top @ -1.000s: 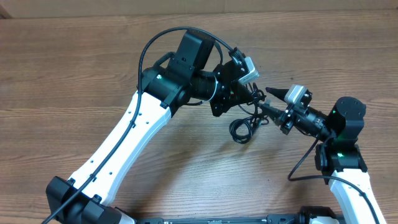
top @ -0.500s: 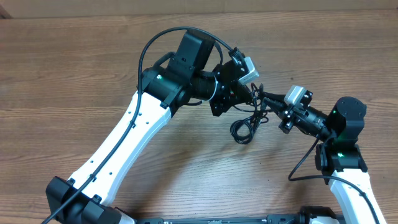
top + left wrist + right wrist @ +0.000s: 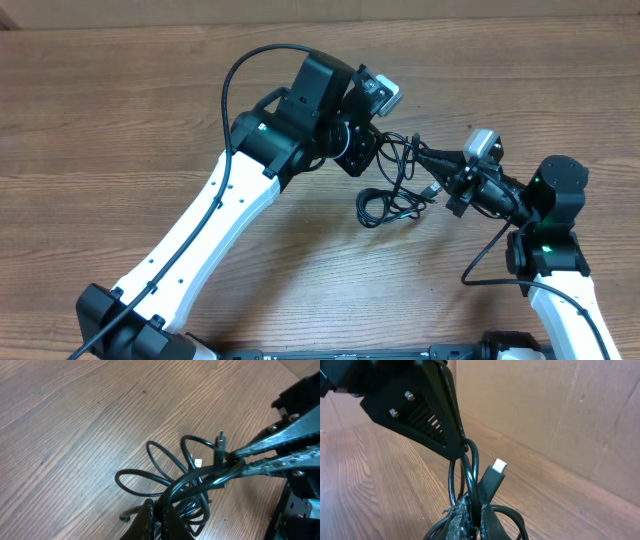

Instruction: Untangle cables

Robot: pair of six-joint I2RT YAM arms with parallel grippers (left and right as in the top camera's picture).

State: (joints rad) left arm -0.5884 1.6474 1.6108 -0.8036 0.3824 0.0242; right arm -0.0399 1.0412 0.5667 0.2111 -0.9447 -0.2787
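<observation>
Both jaws fully closed on the cables (image 3: 398, 185). Left jaws pinch the bunched loops from their side; right jaws clamp one strand just below a plug (image 3: 491, 479) with a silvery tip, which sticks up free. We hold the bundle up between the two arms, over the middle-right of the worktop (image 3: 120, 120), so the grips sit close together and can put tension across the tangle. Loops cross and thread through each other, so we judge untangling not done. A slack loop droops below the grips; can't tell if it touches the worktop. Risk: pulling may tighten the knot.
</observation>
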